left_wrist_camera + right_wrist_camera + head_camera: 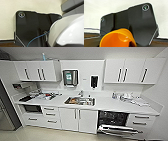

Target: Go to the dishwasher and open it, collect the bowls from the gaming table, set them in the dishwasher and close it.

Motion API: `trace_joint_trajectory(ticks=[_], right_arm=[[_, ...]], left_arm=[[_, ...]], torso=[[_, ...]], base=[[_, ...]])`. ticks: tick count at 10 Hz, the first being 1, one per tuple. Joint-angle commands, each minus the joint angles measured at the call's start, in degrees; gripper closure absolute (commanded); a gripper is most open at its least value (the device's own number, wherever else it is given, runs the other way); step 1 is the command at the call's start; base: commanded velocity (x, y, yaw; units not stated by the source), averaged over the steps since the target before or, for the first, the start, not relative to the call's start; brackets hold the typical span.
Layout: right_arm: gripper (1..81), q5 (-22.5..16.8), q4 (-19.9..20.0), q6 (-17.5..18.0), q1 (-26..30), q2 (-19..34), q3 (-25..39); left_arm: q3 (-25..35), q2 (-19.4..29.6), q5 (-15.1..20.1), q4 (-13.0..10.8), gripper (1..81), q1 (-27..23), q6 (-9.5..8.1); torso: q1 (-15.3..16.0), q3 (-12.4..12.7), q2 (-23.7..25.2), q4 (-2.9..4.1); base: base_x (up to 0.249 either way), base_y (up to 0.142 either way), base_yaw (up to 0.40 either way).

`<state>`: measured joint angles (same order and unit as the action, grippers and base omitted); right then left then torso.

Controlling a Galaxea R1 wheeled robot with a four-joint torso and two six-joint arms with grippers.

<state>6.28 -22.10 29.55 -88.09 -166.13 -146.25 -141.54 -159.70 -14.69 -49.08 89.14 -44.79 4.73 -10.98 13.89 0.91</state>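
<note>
So the head camera is looking at a white kitchenette wall. Far left, a tall dark appliance [5, 109] is poking into the shot, and next to it a black-fronted oven [32, 108] is sitting under the countertop [105, 105] with a stack of white drawers [50, 114] beside it. A pile of clutter [46, 95] is lying on the counter above those, too blurry to make out. White wall cabinets [35, 70] with dark bar handles are hanging over that end.

In the middle, a paper towel dispenser [70, 77] and a black soap dispenser [94, 81] are hanging on the wall above the steel sink [80, 100], which is holding something orange-brown.

Right of the sink cabinets, the dishwasher [113, 119] is standing open under the counter, with its dark inside and racks showing and its steel door [116, 130] dropped forward over the floor. More drawers [141, 120] are sitting to its right, with some small stuff [127, 96] on the counter above and more wall cabinets [132, 71] up top.

In the left wrist camera, a glossy white rounded thing [67, 31] is sitting close in, and a thin blue wire [37, 37] is crossing the dark plate. In the right wrist camera, an orange cup [117, 39] is showing large, with its open mouth facing the lens. Honestly can't tell if the left gripper or the right gripper is open or closed.
</note>
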Motion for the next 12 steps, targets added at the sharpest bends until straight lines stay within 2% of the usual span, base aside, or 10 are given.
trace_joint_trajectory(ticks=[1, 12], right_arm=[[81.1, -2.15, -0.13, -0.02, 2.6, 0.43, 0.27], [81.1, -2.15, -0.13, -0.11, 2.7, 0.51, 0.27]], left_arm=[[0.3, 1.04, 0.63, -0.58, 81.1, -2.07, 0.23], [0.3, 1.04, 0.63, -0.58, 81.1, -1.99, 0.23]], torso=[[0.0, 0.0, 0.0, 0.0], [0.09, -0.05, -0.07, 0.0]], base=[[0.191, 0.0, 0.0], [0.191, -0.075, 0.0]])
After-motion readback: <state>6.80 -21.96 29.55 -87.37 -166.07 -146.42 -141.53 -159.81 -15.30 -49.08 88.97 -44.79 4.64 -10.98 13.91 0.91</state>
